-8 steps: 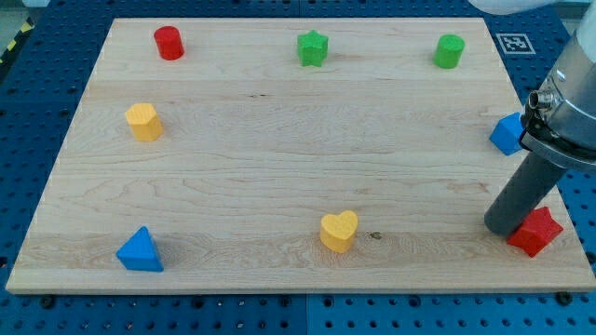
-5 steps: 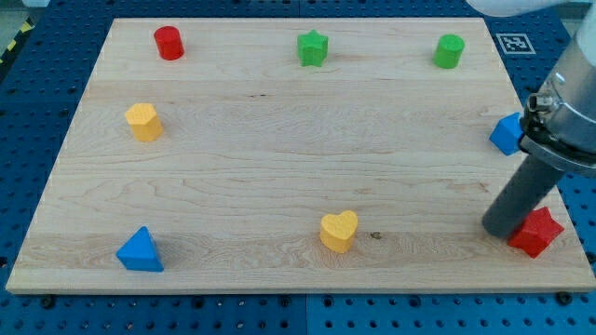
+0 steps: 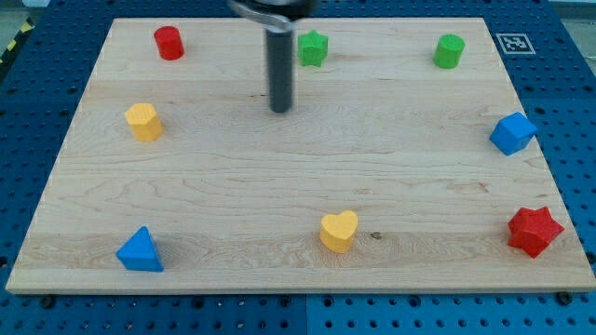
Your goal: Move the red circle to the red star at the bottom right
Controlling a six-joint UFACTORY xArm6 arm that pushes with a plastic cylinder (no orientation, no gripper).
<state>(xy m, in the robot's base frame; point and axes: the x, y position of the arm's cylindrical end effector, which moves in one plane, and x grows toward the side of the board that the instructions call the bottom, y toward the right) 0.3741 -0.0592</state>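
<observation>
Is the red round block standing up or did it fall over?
Standing up. The red circle sits on its flat bottom near the view's top left, round top facing up. My tip is away to its right, not touching.

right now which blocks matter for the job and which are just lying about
For the job: red circle, red star, my tip.

Lying about: green star, green cylinder, yellow hexagon, yellow heart, blue triangle, blue cube.

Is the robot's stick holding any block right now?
No, nothing is held. My tip stands on bare wood, apart from every block; the green star is nearest.
</observation>
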